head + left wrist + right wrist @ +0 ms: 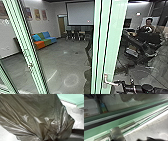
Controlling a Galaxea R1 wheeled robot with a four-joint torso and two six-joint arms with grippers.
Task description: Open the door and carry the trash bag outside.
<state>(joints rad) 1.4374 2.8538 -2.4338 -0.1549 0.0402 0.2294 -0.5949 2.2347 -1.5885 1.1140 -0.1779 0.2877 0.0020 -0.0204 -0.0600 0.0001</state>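
Opening door (115, 37): our left jaws pinch trash bag (37, 116); handle (106, 80) beside right jaws, state can't tell; next needs handle worked.

You've got a lt-green door frame (115, 32) w/ dk stripes & a color-blocked couch (46, 42) in blue, green & orange. Your trash bag (37, 112) is brownish-gray, floor (66, 63) gray, proj. screen (80, 13) pale gray w/ blk border.

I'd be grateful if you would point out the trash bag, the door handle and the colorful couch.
Trash bag (31, 112): left wrist view, on its wrinkled side.
Door handle (110, 83): head view, on its lever.
Colorful couch (46, 42): head view, on its seat.
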